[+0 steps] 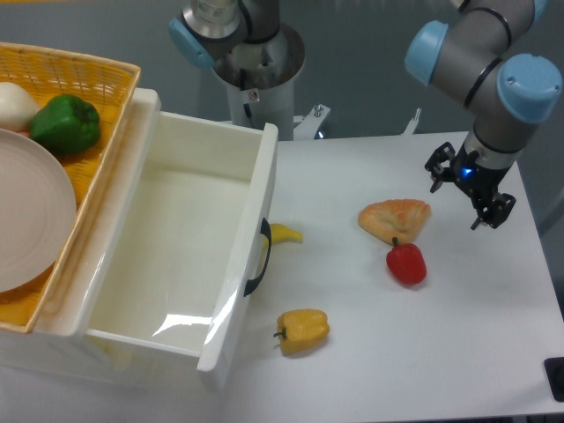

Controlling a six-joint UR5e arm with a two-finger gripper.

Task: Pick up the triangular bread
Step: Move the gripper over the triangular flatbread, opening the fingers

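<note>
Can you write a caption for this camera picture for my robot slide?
Robot gripper hovers open just right of the triangular bread, with a red pepper touching the bread's near edge.

We lose the plate (26,220) and basket (84,66) at left edge; banana piece (286,233) half behind drawer handle (258,257); gripper (465,189) jaw gap unreadable

White table (458,352) — grey wall (352,53) behind, even light.

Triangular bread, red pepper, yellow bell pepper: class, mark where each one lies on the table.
triangular bread (395,218), fixed camera, middle of golden crust
red pepper (407,263), fixed camera, centre of body
yellow bell pepper (305,329), fixed camera, centre of body
</note>
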